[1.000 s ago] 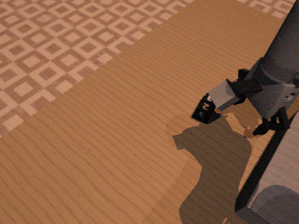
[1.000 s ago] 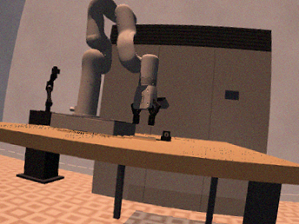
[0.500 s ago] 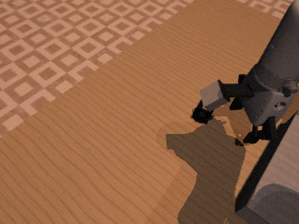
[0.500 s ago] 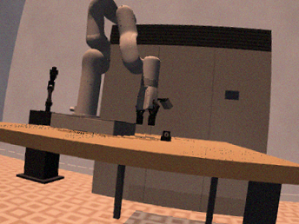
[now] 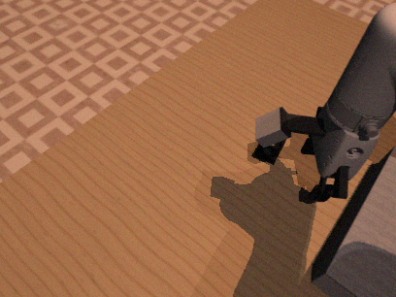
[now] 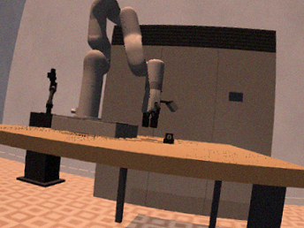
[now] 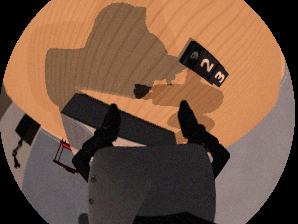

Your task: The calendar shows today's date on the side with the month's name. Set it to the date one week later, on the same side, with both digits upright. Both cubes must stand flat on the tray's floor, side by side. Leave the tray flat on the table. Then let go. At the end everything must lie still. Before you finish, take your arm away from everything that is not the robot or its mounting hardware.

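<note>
The small black calendar (image 7: 209,66) (image 6: 169,140) lies on the wooden table (image 5: 121,204) (image 6: 239,168) (image 7: 250,30). In the wrist view a bright 2 (image 7: 206,64) and a bright 3 (image 7: 219,76) show side by side, both turned; a dim mark shows beside the 2. I cannot read the month's name. In the top view the wrist camera block hides most of the calendar. My gripper (image 5: 308,171) (image 6: 150,122) (image 7: 148,109) is open and empty, above the table on the robot-base side of the calendar, not touching it.
The robot's grey base box (image 5: 369,214) (image 6: 95,127) (image 7: 120,119) stands on the table close to my gripper. The wrist camera block (image 5: 271,127) juts out beside the gripper. A small dark patch (image 7: 142,90) shows on the table; I cannot tell what it is.
</note>
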